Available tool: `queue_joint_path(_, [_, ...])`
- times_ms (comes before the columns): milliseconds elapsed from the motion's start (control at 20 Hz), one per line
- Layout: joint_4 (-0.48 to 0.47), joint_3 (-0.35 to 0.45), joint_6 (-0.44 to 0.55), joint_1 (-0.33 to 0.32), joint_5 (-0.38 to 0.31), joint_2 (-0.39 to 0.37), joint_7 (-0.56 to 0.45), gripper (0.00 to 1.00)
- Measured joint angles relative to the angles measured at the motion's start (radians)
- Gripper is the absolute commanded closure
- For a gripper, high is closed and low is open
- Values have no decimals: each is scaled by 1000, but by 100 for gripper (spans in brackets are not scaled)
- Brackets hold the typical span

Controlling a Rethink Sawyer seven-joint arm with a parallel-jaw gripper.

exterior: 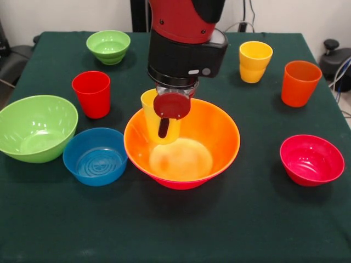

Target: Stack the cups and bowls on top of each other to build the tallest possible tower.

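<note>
So the tower [184, 148] is barely started: just the big orange bowl [214, 137] nested in a pink one whose rim peeks out underneath, sitting mid-desk. The gripper [163, 129] is clamped on a yellow cup [153, 118], holding it over that bowl's left side, so I'd say that's going in next. Everything else is loose on the desk [175, 230]: another yellow cup [255, 61] far right, orange cup [300, 82], red cup [91, 93]. That's four cups. Bowls: big green [35, 127], blue [94, 156], small green [108, 46], red [311, 159], plus the two stacked, six total.
</note>
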Motion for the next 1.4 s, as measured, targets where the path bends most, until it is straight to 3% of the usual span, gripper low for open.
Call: queue_joint_path(1400, [-9, 0, 0, -6, 0, 40, 0, 100])
